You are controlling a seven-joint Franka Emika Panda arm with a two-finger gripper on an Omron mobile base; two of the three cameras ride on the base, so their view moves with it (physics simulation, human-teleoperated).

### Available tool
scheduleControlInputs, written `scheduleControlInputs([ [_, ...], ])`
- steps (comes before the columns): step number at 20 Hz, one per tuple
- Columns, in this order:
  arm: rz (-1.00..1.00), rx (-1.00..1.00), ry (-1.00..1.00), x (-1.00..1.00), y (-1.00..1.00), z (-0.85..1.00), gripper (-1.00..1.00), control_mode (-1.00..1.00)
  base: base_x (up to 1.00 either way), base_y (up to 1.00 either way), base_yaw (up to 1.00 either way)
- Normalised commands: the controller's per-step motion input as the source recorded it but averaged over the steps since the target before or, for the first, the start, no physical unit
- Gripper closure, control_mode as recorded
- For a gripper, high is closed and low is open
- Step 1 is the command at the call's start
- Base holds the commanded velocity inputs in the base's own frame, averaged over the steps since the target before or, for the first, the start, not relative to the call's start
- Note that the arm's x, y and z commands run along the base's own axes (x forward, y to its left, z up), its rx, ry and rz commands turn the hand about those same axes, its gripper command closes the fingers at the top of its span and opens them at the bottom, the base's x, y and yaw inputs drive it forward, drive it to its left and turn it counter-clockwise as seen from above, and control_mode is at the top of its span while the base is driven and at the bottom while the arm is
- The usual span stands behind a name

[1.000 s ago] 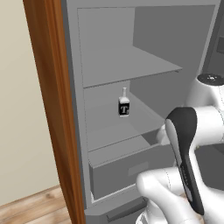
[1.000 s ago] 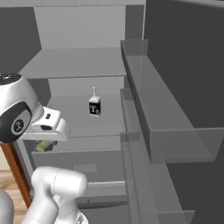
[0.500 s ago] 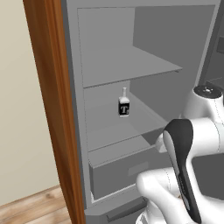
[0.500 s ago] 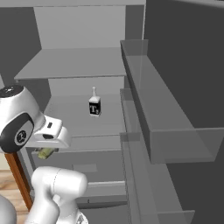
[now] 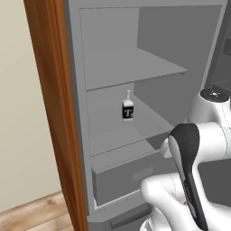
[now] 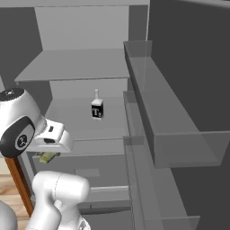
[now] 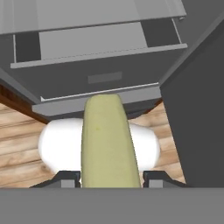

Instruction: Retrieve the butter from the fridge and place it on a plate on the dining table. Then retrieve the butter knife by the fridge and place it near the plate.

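Gripper (image 7: 107, 181) clamped on butter (image 7: 108, 144), frame centre, w/ fridge (image 7: 96, 74) drawer above. Bottle (image 5: 128, 108) stood mid-frame on middle shelf (image 5: 117, 133).

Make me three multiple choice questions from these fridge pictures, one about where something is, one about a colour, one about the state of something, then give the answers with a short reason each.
1. Where does the small white bottle stand?
A. middle shelf of the fridge
B. bottom drawer
C. the floor

2. What colour is the butter?
A. dark blue
B. pale yellow-tan
C. red

3. What state is the gripper in?
A. open and empty
B. shut on the butter
C. shut on the bottle

Answers:
1 A, both base views show it on the shelf under the top one.
2 B, the hand view shows a pale yellow-tan stick.
3 B, the stick sits between the two finger tips.
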Motion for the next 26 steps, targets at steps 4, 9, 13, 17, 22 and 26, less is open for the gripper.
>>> scheduleControlInputs([
  [4, 0.00, 0.00, 0.00, 0.00, 0.00, 0.00, 1.00, 1.00, -0.64, 0.14, -0.17],
  [9, 0.00, 0.00, 0.00, 0.00, 0.00, 0.00, 1.00, 1.00, -0.90, 0.11, -0.39],
  [13, 0.00, 0.00, 0.00, 0.00, 0.00, 0.00, 1.00, 1.00, -0.77, 0.07, -0.41],
  [17, 0.00, 0.00, 0.00, 0.00, 0.00, 0.00, 1.00, 1.00, -0.97, 0.00, -0.45],
  [22, 0.00, 0.00, 0.00, 0.00, 0.00, 0.00, 1.00, 1.00, -0.81, 0.00, -0.49],
  [26, 0.00, 0.00, 0.00, 0.00, 0.00, 0.00, 1.00, 1.00, -0.74, 0.00, -0.48],
])
